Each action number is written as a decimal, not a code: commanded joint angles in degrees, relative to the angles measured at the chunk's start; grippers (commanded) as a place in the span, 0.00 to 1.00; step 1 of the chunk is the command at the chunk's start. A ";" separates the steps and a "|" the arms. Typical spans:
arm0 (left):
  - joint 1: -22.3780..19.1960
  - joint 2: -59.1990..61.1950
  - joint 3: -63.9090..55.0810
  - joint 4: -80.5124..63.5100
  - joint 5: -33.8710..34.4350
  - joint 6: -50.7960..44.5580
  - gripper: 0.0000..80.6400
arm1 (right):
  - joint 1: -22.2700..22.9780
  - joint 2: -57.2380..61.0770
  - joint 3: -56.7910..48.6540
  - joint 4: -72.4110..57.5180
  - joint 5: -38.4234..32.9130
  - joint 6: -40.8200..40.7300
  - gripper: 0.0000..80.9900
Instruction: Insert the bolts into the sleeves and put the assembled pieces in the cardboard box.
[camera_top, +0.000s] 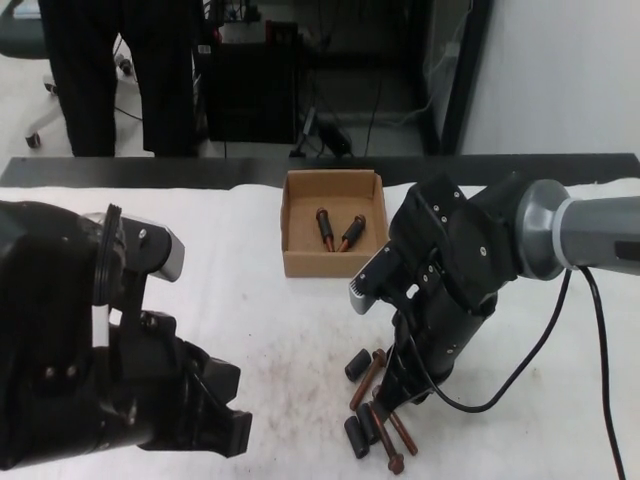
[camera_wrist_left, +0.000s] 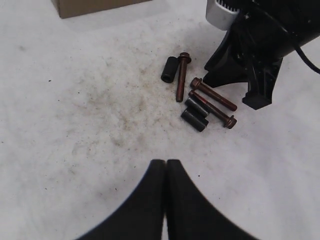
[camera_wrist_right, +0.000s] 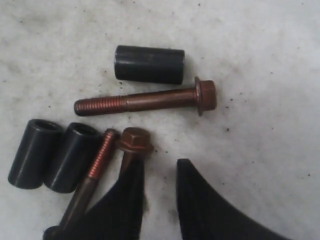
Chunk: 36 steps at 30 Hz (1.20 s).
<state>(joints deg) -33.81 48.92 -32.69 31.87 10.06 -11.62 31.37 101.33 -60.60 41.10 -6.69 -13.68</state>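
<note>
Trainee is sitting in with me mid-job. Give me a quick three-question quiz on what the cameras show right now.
1. How many loose bolts lie on the bench outside the cardboard box?
2. True or false: the left end effector is open.
3. The right end effector is positioned over: A) the cardboard box, B) the loose bolts and the sleeves, C) a bare stretch of bench away from all parts.

Key: 1. Three. 2. False, it is shut. 3. B.
</note>
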 joint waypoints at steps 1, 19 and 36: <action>-0.26 -0.46 0.09 -1.33 -0.58 0.09 0.00 | 0.10 -0.15 -0.41 0.63 -1.95 0.08 0.28; -0.26 -0.46 0.09 -1.32 -1.95 0.09 0.00 | 0.10 1.04 -0.41 0.15 -3.58 2.26 0.28; -0.26 -0.46 0.09 -1.32 -3.24 0.09 0.00 | 0.10 3.69 -0.41 -1.36 -2.04 2.15 0.28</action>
<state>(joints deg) -33.81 48.92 -32.69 31.20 7.63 -11.62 31.50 104.34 -61.13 40.91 -9.60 -11.55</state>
